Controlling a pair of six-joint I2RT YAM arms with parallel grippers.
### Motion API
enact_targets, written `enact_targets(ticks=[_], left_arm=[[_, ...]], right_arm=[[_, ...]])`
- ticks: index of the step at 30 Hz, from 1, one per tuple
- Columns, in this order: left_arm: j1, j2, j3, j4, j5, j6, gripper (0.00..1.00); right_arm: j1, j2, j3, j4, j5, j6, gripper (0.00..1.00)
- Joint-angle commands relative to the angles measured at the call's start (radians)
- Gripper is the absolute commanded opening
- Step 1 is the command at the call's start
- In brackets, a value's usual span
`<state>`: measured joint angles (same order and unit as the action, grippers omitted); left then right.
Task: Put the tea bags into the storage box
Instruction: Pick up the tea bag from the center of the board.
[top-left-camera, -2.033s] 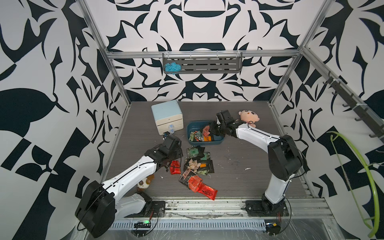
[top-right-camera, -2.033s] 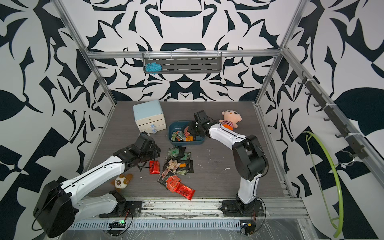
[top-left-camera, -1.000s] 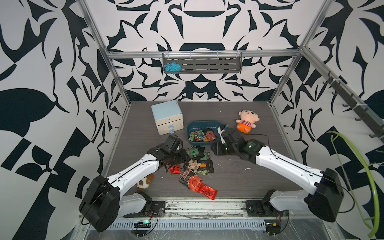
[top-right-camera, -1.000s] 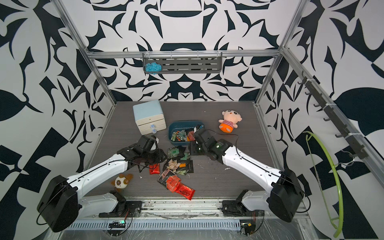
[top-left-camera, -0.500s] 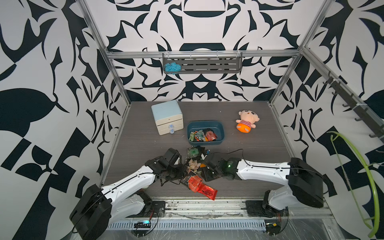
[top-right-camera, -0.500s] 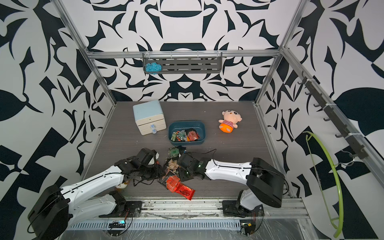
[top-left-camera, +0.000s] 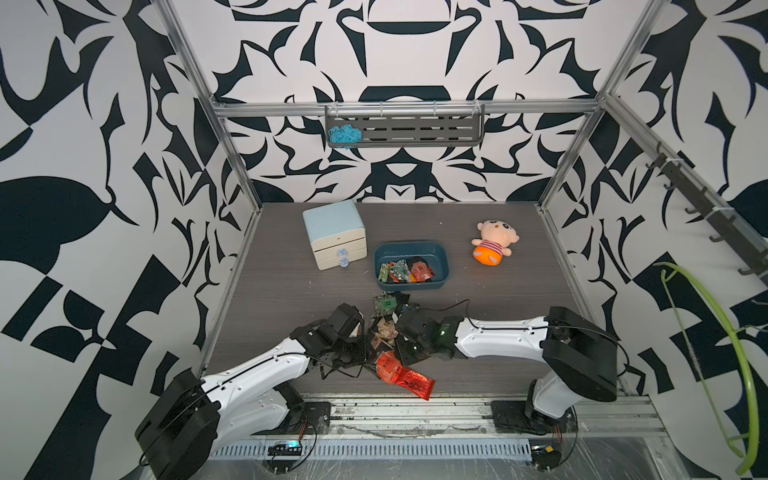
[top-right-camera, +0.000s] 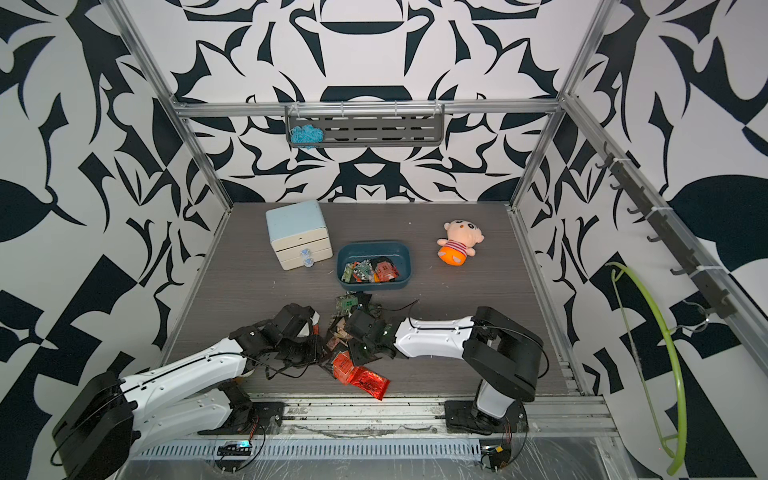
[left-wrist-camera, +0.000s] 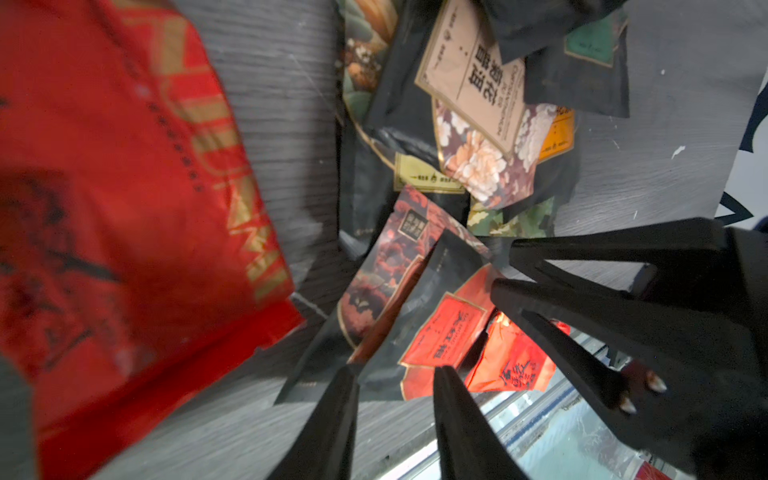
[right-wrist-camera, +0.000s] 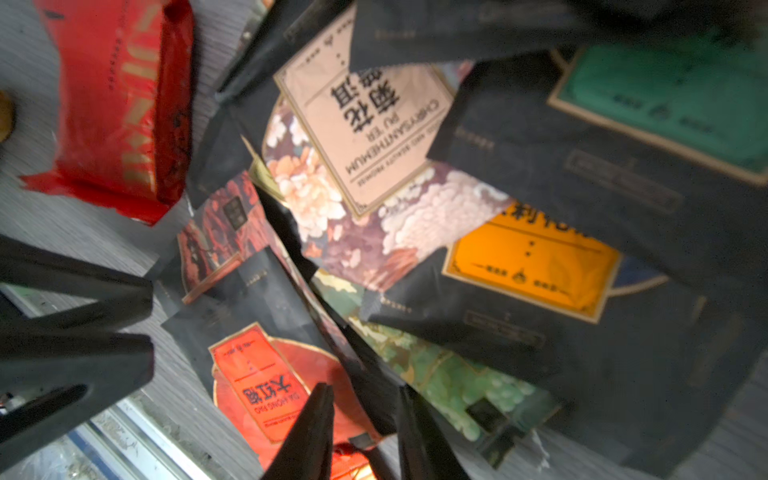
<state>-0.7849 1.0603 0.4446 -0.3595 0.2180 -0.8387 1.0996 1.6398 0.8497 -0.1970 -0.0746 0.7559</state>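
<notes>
The storage box (top-left-camera: 415, 287), a dark teal tray, stands mid-table with several tea bags (top-left-camera: 405, 270) in it, as both top views show. A loose pile of tea bags (top-left-camera: 384, 328) lies in front of it, with red ones (top-left-camera: 405, 376) nearest the front rail. My left gripper (left-wrist-camera: 397, 372) is low at the pile, open, its tips at the corner of a black sachet with a red label (left-wrist-camera: 440, 332). My right gripper (right-wrist-camera: 363, 388) comes in from the opposite side, open, straddling an upturned edge of the same red-labelled black sachet (right-wrist-camera: 257, 374). Both arms hide part of the pile in the top views.
A pale blue two-drawer cabinet (top-left-camera: 334, 232) stands left of the box and a plush doll (top-left-camera: 494, 245) right of it. The metal front rail (top-left-camera: 415, 409) runs just beyond the red sachets. A large red sachet (left-wrist-camera: 124, 187) lies close beside my left gripper.
My right arm has swung from the storage box down to the front pile, and my left gripper has moved forward to meet it. The left jaws have narrowed and the right jaws have opened.
</notes>
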Motion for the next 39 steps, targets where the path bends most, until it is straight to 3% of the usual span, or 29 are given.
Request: enact_targets(ticks=[1, 8, 39], left_arm=[[-0.007, 0.016, -0.023, 0.019, 0.006, -0.003, 0.35], [-0.007, 0.022, -0.033, 0.013, -0.027, 0.013, 0.34], [-0.007, 0.080, -0.052, 0.080, 0.030, 0.021, 0.30]], right_arm=[[0.004, 0.002, 0.035, 0.005, 0.010, -0.016, 0.30], [0.005, 0.019, 0.049, -0.008, 0.016, -0.022, 0.27], [0.008, 0.086, 0.072, -0.009, 0.000, -0.026, 0.24]])
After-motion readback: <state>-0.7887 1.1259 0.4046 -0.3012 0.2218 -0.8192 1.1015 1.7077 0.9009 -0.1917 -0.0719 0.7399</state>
